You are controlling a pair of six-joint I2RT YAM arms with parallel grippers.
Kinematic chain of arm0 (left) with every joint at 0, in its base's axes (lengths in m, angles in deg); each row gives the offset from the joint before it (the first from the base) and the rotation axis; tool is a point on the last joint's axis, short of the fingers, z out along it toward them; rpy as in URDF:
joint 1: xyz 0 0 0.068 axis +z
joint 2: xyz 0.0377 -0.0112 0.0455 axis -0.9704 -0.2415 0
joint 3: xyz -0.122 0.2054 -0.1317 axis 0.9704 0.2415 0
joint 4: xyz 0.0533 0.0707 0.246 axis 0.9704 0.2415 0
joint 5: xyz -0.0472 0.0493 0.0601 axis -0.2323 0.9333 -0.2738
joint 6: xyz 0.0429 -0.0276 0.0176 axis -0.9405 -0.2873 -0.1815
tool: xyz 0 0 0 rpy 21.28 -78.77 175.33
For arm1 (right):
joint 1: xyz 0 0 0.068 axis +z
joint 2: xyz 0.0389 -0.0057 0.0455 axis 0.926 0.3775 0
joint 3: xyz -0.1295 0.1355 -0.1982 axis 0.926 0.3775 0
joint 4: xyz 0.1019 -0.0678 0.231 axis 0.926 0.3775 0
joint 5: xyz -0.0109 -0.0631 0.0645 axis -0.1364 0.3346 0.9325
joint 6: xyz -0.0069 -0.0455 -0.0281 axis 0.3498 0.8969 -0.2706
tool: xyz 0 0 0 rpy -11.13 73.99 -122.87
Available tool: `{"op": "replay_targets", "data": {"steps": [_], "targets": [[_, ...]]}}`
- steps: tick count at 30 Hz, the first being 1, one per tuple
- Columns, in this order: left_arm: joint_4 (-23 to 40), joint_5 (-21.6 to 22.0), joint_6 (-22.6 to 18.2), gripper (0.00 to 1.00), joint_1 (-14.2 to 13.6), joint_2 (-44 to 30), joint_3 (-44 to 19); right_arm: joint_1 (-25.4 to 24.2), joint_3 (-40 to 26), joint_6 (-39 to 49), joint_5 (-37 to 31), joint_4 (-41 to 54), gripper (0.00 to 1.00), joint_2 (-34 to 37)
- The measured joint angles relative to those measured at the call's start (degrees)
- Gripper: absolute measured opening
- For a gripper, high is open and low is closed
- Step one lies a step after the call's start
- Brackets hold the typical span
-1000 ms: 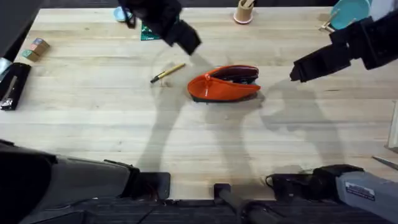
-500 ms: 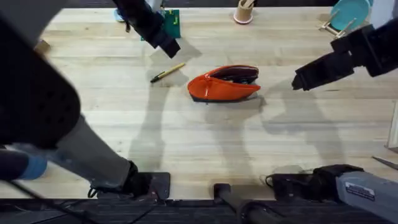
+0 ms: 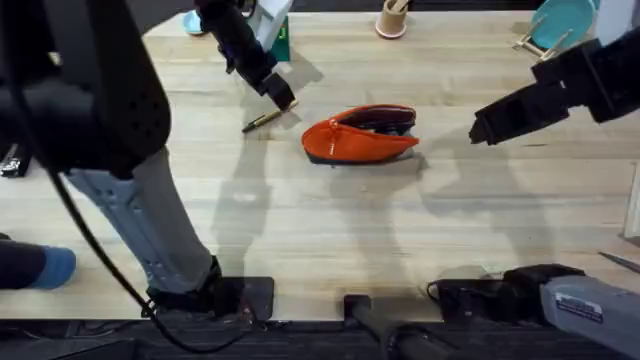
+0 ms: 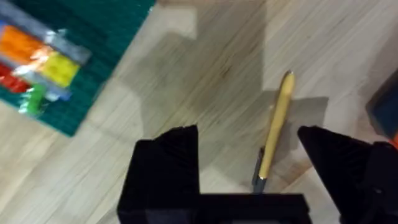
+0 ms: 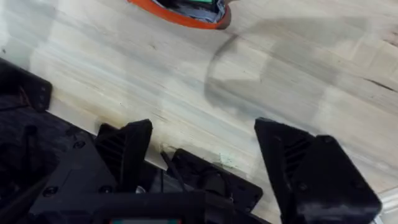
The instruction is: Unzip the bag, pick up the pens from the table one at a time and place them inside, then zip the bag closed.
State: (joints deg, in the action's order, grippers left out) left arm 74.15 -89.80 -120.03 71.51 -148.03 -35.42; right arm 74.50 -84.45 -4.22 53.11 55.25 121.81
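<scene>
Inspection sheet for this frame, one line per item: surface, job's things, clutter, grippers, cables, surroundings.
Surface: light wooden table, arm shadows across it.
Job's things: orange bag lies unzipped, dark contents showing in the opening; yellowish pen lies on the wood left of the bag.
Clutter: green brick plate, pink cup with sticks, teal dish, stapler-like black tool.
Grippers: left gripper open, straddling the pen; right gripper open, holding nothing, right of the bag.
Cables: black cable by the left arm's base.
Surroundings: dark surface beyond the table edge.

Matt grained wood table (image 3: 330,220), orange cloth bag (image 3: 358,140), smooth yellowish pen (image 4: 275,121).
</scene>
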Motion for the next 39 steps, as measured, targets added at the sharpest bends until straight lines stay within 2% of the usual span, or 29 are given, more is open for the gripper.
{"op": "replay_targets", "data": {"steps": [4,11,15,19,24,26,28,29,30,39], "targets": [[0.9,0.2,-0.6,0.907,0.1,-3.3,0.0,0.0,0.0,0.0,0.0,0.0,0.996,0.0],[1.0,-0.2,-0.9,0.9,0.2,-3.4,-0.3,0.0,0.0,0.0,0.0,-0.2,0.996,0.0],[1.0,-0.2,-0.9,0.798,0.3,-3.4,-0.3,0.0,0.0,0.0,0.0,-0.2,0.996,0.2],[1.0,-0.1,-1.1,0.634,0.3,-3.5,-0.3,0.0,0.0,0.0,0.0,-0.2,0.996,1.1],[-0.7,0.9,-1.0,0.509,-0.1,-3.3,0.6,0.0,0.0,0.0,0.0,-0.2,0.995,2.9],[-1.4,1.3,-1.1,0.424,-0.2,-3.0,1.3,0.0,0.0,0.0,0.0,-0.3,0.995,3.1],[-1.4,1.0,-1.0,0.261,-0.3,-2.6,1.9,0.0,0.0,0.0,0.0,-0.2,0.995,3.2],[-1.0,0.1,-1.0,0.112,-0.5,-2.6,2.0,0.0,0.0,0.0,0.0,-0.2,0.995,3.2],[-1.0,-0.1,-1.1,0.067,-0.7,-2.4,2.2,0.0,0.0,0.0,0.0,-0.3,0.995,3.2],[-1.2,-0.1,-1.1,0.047,-0.9,-2.3,2.3,0.0,0.0,0.0,0.0,-0.2,0.996,3.2]]}}
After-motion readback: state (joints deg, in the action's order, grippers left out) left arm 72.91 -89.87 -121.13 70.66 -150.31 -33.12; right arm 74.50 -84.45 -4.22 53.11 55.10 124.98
